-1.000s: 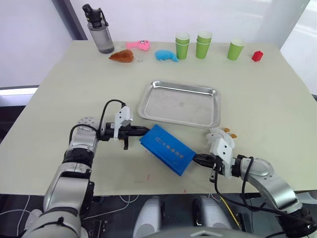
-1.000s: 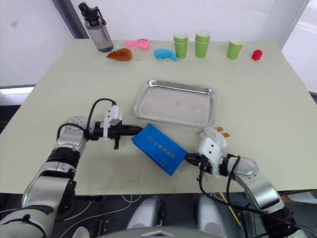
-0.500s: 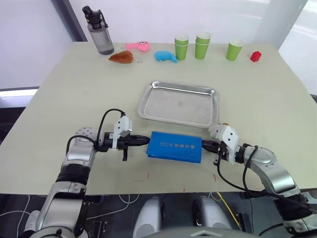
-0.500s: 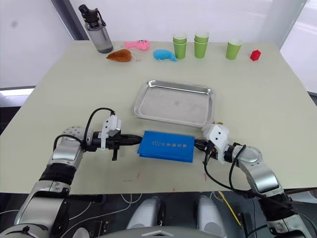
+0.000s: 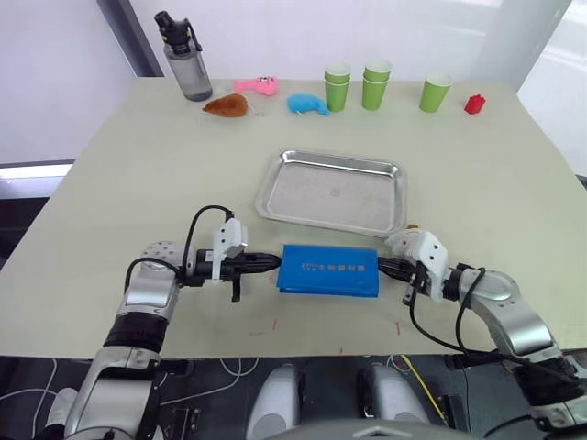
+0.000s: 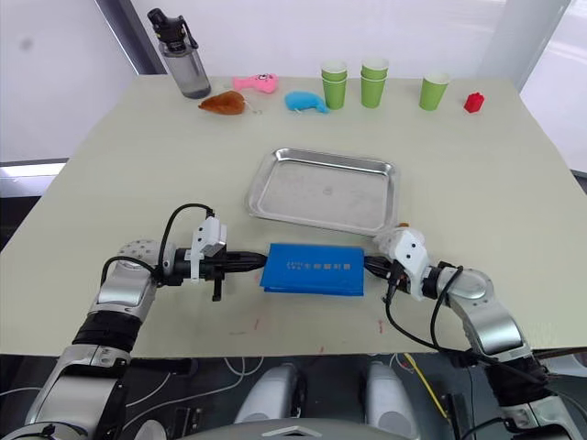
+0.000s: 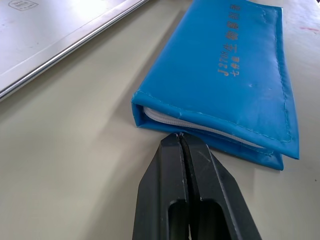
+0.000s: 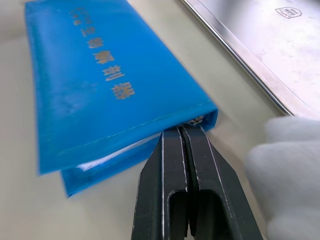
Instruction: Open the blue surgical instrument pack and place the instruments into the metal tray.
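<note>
You see the blue surgical instrument pack (image 5: 329, 269) lying flat and folded closed on the desk (image 5: 110, 174), near the front edge and just in front of the metal tray (image 5: 333, 192), which sits around the middle of the desk with nothing inside. Your left end effector (image 5: 271, 264) has its two black fingers pressed together, with nothing between them, and the tips are right at the left short end of the pack. Your right end effector (image 5: 384, 266) is also pressed closed, and its tips touch the right short end of the pack, at the gap between the two covers; you cannot tell if they pinch any fabric. Along the back edge stand a dark water bottle (image 5: 182, 57), some small toys (image 5: 266, 95) and green paper cups (image 5: 378, 84).
</note>
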Controlling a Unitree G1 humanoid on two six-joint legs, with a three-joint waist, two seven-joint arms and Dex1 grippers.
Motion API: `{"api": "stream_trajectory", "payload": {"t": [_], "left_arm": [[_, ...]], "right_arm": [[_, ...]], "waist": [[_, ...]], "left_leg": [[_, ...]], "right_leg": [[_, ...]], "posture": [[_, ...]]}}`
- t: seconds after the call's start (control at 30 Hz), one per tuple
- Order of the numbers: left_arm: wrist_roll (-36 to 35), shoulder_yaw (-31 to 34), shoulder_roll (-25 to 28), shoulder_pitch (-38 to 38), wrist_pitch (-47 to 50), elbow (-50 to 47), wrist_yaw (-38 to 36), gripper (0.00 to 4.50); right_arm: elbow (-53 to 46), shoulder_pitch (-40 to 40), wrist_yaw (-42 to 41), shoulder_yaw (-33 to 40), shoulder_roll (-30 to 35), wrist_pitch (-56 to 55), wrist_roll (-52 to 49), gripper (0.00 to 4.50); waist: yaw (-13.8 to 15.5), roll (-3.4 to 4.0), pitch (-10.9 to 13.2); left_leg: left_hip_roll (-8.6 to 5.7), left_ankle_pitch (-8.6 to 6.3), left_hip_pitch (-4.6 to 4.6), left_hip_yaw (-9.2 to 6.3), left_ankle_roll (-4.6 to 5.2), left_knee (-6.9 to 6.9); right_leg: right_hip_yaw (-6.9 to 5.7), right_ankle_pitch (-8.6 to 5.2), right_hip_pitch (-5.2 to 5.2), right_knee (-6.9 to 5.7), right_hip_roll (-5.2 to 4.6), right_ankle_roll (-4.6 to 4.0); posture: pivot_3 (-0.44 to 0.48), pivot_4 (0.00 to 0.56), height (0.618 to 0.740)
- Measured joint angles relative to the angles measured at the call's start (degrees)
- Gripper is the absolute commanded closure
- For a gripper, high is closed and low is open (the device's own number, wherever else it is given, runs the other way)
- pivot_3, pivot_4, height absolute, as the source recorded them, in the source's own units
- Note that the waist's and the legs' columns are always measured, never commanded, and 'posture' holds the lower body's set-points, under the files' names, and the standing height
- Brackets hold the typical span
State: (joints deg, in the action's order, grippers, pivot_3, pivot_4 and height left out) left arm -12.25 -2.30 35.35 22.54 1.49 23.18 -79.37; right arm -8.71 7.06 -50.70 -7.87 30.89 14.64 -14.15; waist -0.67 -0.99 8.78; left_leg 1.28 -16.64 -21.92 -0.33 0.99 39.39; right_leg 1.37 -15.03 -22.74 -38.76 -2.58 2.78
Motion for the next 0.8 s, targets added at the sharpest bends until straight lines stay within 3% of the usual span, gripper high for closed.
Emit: {"api": "stream_trajectory", "payload": {"t": [0.27,0.37,0.4,0.5,0.53,0.57,0.67,0.77,0.8], "left_arm": [[-1.27,1.85,4.32,-5.46,-0.71,-5.51,1.98,4.42],[-6.56,6.1,8.57,-9.29,2.09,-10.31,-0.34,4.5],[-7.31,6.78,9.31,-9.29,2.58,-10.82,-0.7,4.5],[-10.87,8.93,12.42,-9.72,5.79,-14.62,-2.92,3.79],[-11.9,9.09,13.27,-9.85,6.69,-15.98,-3.58,3.24],[-13.28,9.37,14.42,-10.15,8.07,-18.2,-4.64,3.04],[-15.74,9.75,16.83,-11.58,10.55,-21.87,-6.55,1.79],[-19.03,10.47,19.73,-12.59,13.38,-25.94,-8.91,0.33],[-19.32,10.58,19.89,-12.61,13.47,-26.26,-8.99,0.15]], "right_arm": [[-2.33,-3.31,-4.11,5.17,5.01,-2.41,-3.36,4.5],[-5.08,-5.0,-8.49,6.09,5.92,-7.08,-5.36,3.57],[-5.11,-5.22,-9.08,6.03,5.9,-7.83,-5.48,3.08],[-4.22,-5.15,-11.34,4.88,5.54,-12.65,-4.76,2.16],[-3.71,-4.78,-11.9,4.16,5.3,-14.15,-4.29,1.59],[-2.56,-3.88,-12.87,2.91,4.62,-16.86,-3.41,1.34],[0.5,-2.3,-14.13,0.74,4.13,-22.75,-0.73,0.05],[5.13,0.29,-14.49,-1.56,2.64,-29.79,2.65,0.0],[5.33,0.4,-14.49,-1.72,2.5,-30.14,2.77,0.0]], "waist": [[-0.57,0.01,0.04],[0.0,-0.05,0.12],[0.05,-0.05,0.14],[-0.02,-0.08,0.19],[-0.05,-0.08,0.21],[-0.07,-0.06,0.23],[-0.17,-0.04,0.32],[-0.12,0.05,0.52],[-0.06,0.1,0.55]], "left_leg": [[0.06,0.0,0.04,0.06,0.0,-0.06],[0.09,0.0,-0.03,-0.04,0.0,-0.07],[0.1,0.0,-0.05,-0.05,0.0,-0.07],[0.08,0.0,-0.04,0.01,0.0,-0.08],[0.09,0.0,-0.05,0.02,0.0,-0.08],[0.09,-0.01,-0.04,0.04,0.0,-0.08],[0.09,-0.01,-0.03,0.05,0.0,-0.11],[0.1,0.0,-0.04,0.04,0.0,-0.12],[0.1,0.0,-0.04,0.03,0.0,-0.12]], "right_leg": [[0.06,-0.01,-0.02,0.01,0.01,-0.02],[-0.05,-0.03,-0.03,0.06,0.01,-0.04],[-0.07,-0.03,-0.02,0.11,0.0,-0.03],[-0.05,-0.02,-0.01,0.18,-0.05,-0.02],[-0.05,-0.02,-0.01,0.19,-0.05,-0.02],[-0.04,-0.03,-0.01,0.2,-0.05,-0.02],[-0.04,-0.03,-0.02,0.21,-0.01,-0.03],[-0.05,-0.03,-0.03,0.2,0.0,-0.03],[-0.06,-0.03,-0.03,0.2,0.0,-0.04]], "posture": [[0.0,0.15,0.734],[0.0,0.15,0.734],[0.0,0.15,0.734],[0.0,0.15,0.734],[0.0,0.15,0.734],[0.0,0.15,0.734],[0.0,0.15,0.734],[0.0,0.15,0.734],[0.0,0.15,0.734]]}}
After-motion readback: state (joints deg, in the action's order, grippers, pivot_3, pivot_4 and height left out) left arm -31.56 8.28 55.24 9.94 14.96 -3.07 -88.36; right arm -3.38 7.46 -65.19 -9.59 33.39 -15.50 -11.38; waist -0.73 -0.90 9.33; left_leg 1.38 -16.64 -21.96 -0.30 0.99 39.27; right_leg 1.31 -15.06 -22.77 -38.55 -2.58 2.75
